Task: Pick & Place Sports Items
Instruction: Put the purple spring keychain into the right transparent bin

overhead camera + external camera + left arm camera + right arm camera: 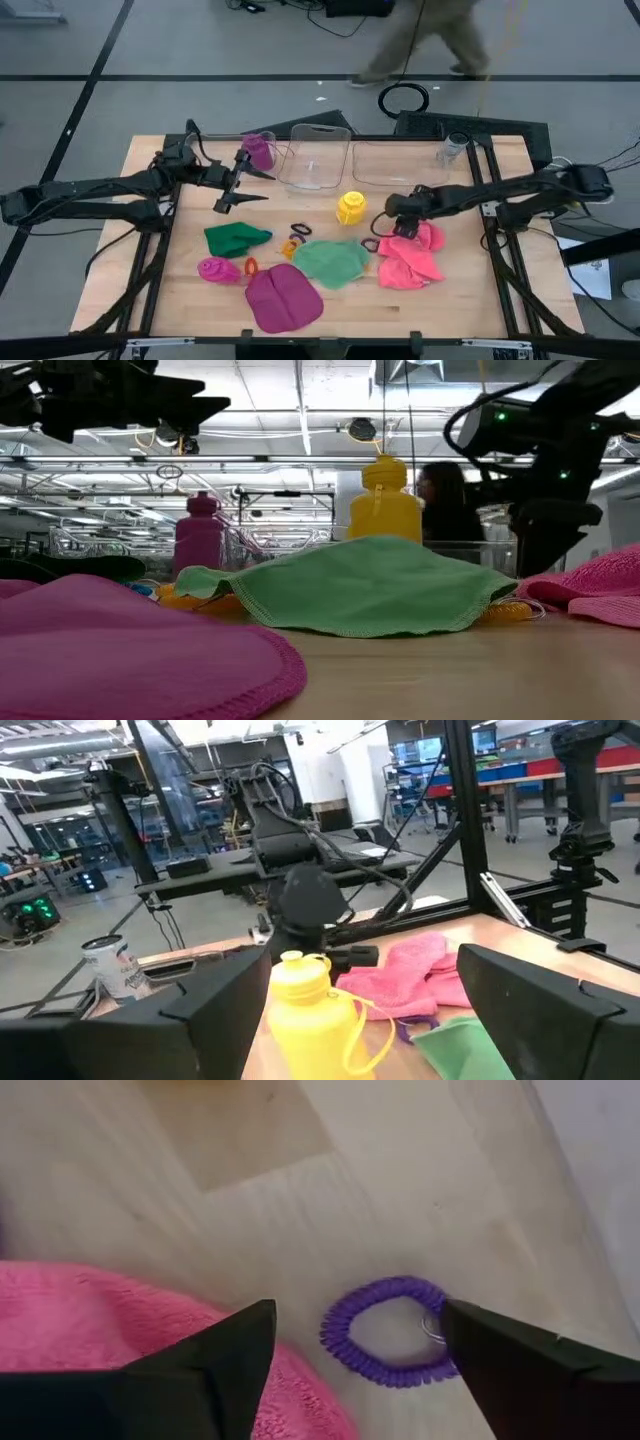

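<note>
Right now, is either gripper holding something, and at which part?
Nothing is held. The right gripper stands open over the purple ring; the left gripper is open and empty.

Three bins [318, 160] stand side by side at the back of the counter [450, 300]. A bottle [351, 207] stands in front of them. A ring [370, 243] lies just beside a cloth [410, 255]. More cloths lie at the front.

Yellow bottle [351, 207], light green cloth [331, 261], purple ring [388, 1329], pink cloth [411, 256].
</note>
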`<state>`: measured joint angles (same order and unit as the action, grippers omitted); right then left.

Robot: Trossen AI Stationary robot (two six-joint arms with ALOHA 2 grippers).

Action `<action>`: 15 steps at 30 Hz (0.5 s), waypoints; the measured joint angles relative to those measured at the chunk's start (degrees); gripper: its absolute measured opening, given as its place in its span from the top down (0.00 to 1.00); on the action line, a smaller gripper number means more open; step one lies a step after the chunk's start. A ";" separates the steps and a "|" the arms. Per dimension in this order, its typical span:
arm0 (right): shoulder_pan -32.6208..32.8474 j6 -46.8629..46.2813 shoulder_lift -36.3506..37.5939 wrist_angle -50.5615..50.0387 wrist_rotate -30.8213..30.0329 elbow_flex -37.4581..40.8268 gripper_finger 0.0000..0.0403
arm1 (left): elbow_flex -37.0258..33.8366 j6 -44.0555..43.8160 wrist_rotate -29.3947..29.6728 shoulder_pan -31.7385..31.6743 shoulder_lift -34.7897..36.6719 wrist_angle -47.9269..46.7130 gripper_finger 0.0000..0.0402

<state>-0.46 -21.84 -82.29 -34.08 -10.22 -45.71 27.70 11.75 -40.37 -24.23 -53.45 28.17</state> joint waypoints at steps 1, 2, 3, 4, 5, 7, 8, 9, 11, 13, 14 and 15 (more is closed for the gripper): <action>-0.13 -0.01 -0.57 0.04 -0.02 0.00 0.47 | 0.00 0.00 0.01 0.00 0.00 -0.05 0.33; -0.25 0.01 -1.17 0.02 0.00 0.00 0.47 | 0.02 0.00 0.01 0.00 0.00 -0.05 0.33; -0.32 0.03 -1.72 0.01 0.00 0.02 0.48 | 0.00 0.00 0.01 0.00 0.00 -0.09 0.33; -0.39 0.07 -2.19 0.01 0.00 0.02 0.49 | 0.00 0.00 0.01 0.00 0.00 -0.09 0.33; -0.47 0.12 -2.69 0.04 0.00 0.02 0.49 | 0.01 0.00 0.01 0.00 0.00 -0.09 0.33; -0.66 0.17 -3.61 0.04 0.02 0.02 0.50 | 0.02 0.00 0.01 0.00 0.00 -0.10 0.33; -0.72 0.15 -3.86 0.04 0.02 0.02 0.51 | 0.02 0.00 0.01 -0.02 0.00 -0.12 0.33; -0.74 0.15 -3.93 0.03 0.00 0.02 0.51 | 0.02 0.00 0.01 0.00 0.00 -0.12 0.33; -0.76 0.15 -3.97 0.03 -0.02 0.02 0.53 | 0.02 0.00 0.01 0.00 0.00 -0.12 0.33; -0.76 0.06 -3.95 -0.05 -0.02 0.02 0.55 | 0.02 0.00 0.01 0.00 0.00 -0.12 0.33; -0.76 0.05 -3.86 -0.26 0.00 0.02 0.56 | 0.02 0.00 0.01 -0.02 0.00 -0.12 0.33; -0.76 0.04 -3.66 -0.47 0.02 0.02 0.58 | 0.02 0.00 0.03 -0.02 0.00 -0.12 0.33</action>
<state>-1.21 -21.80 -85.95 -34.54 -10.20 -45.69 27.73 11.75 -40.35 -24.25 -53.45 28.05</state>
